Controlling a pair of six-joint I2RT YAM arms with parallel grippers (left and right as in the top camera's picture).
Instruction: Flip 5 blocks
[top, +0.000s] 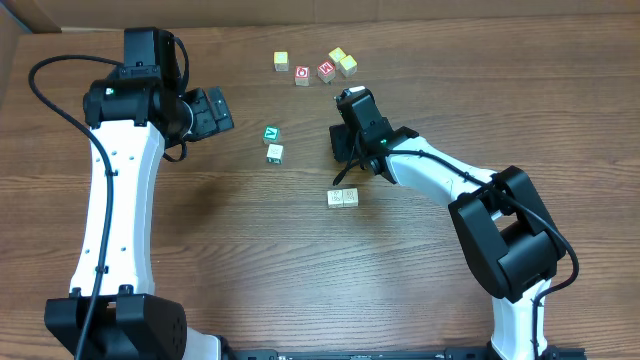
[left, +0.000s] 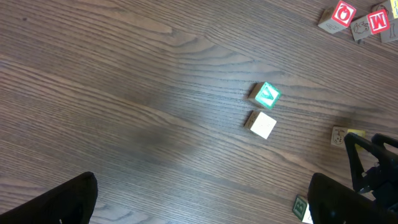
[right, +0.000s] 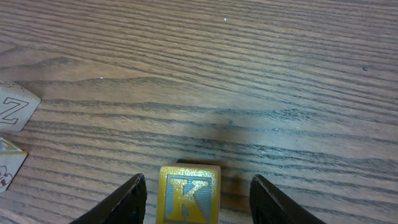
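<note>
Straddling the yellow K block (right: 188, 194), the right gripper (right: 197, 183) has its two dark fingers (right: 127, 202) spread, one on either side of the block. A thin strip of wood shows between each finger and the block's flank, wider on the camera's right, so the jaws stand apart and grip nothing. The block sits on the table (right: 249, 74) with its yellow K facing the wrist camera. At the left edge of that view lie a Z block (right: 15, 107) and, just below it, another block (right: 9, 163) only partly in frame.

From overhead, the right arm reaches toward the middle of the table, and its gripper hides the K block. A pair of pale blocks (top: 343, 197) lies touching side by side, just nearer the robot than that gripper. The green V block (top: 271, 134) and a plain white block (top: 275, 153) sit close together between the two arms. Five more blocks (top: 326, 71) lie in a loose group on the far side, beyond the right gripper.

The left gripper (left: 203, 180) hovers over bare wood, apart from every block, its fingers spread wide.
</note>
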